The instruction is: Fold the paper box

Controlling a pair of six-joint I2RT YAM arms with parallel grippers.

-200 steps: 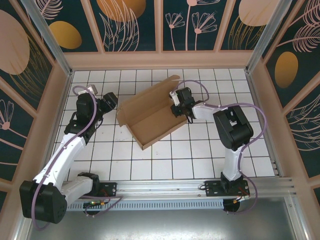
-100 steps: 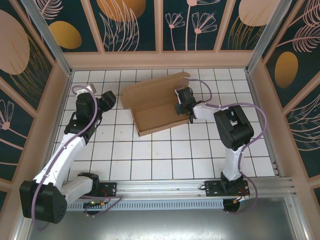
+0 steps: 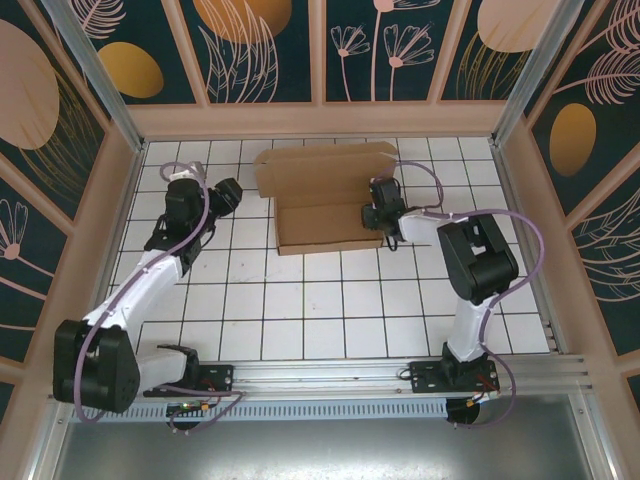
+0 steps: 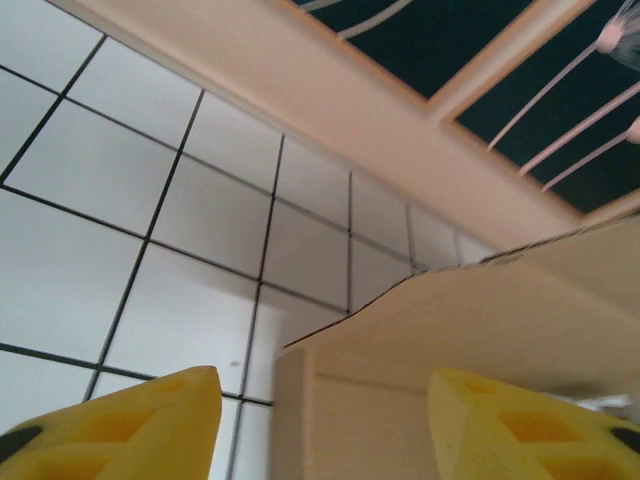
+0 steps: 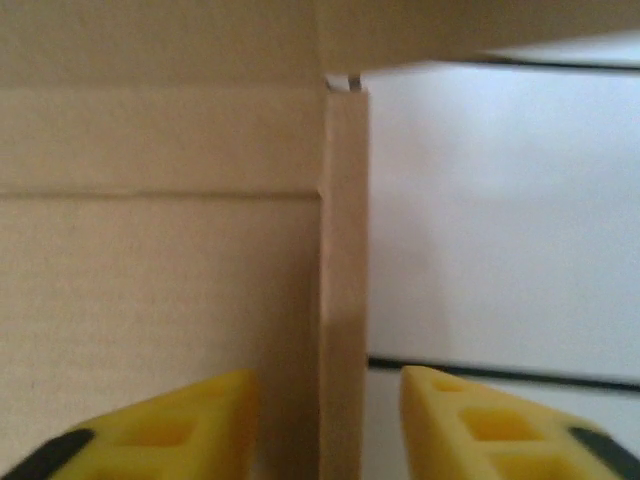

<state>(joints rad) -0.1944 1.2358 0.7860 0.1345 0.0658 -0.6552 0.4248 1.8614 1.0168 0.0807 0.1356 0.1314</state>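
The jaws of the right gripper are seen partly open, and an upright side wall of the paper box is straddled by them. A yellow finger is set on either side of the wall with a gap left on both sides, so nothing is clamped. The jaws of the left gripper are held wide apart and nothing is gripped. The box's left corner is framed between its fingers, a little ahead of them, and whether it is touched cannot be told. The box is found in the upper centre of the top view, on the far part of the worktop, close to the back wall. It is made of plain brown corrugated cardboard, matte and creased. A shallow rectangular tray with low raised walls is formed on its near side, and a wider lid panel with rounded corner flaps is opened out toward the back wall. The worktop is covered in white square tiles ruled by dark lines. It is enclosed by pale wooden frames filled with dark teal panels painted with leaves and orange discs. The box is flanked left and right by the two arms, over which purple cables are looped. An aluminium rail is run along the worktop's lower edge.
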